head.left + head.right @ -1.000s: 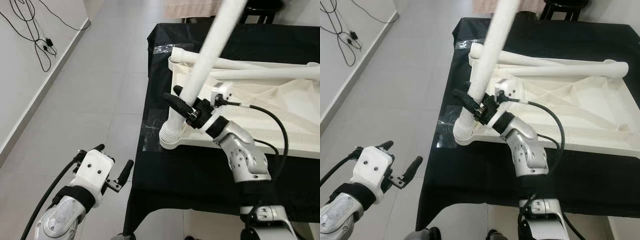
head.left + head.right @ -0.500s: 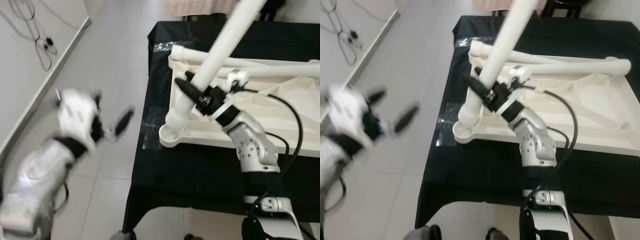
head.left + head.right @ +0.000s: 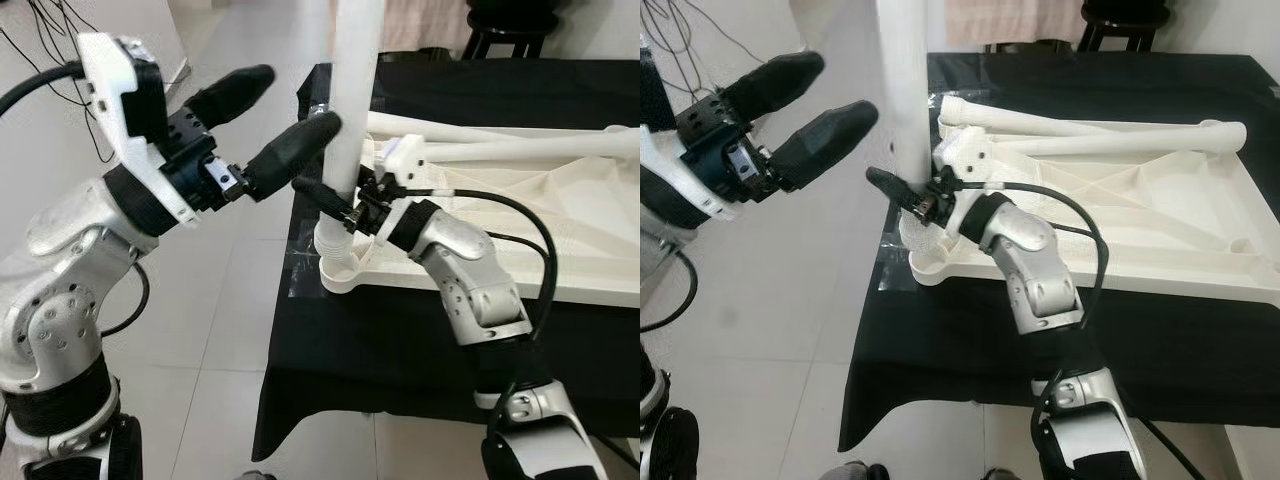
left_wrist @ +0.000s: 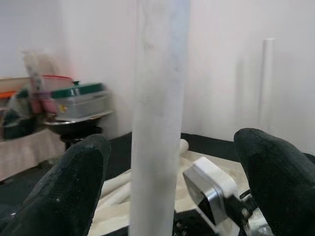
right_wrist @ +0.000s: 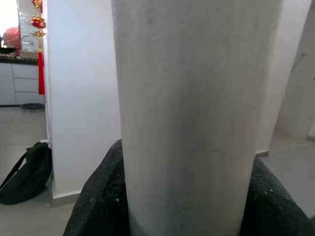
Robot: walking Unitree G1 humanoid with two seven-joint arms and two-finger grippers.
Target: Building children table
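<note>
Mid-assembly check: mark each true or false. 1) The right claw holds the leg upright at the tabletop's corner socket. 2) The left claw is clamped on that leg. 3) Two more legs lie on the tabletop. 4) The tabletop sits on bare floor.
1) True: the right claw grips the white leg, upright at the corner socket.
2) False: the left claw is open beside the leg, not closed on it.
3) True: two spare legs lie across the upturned tabletop.
4) False: it rests on a black-covered table.
</note>
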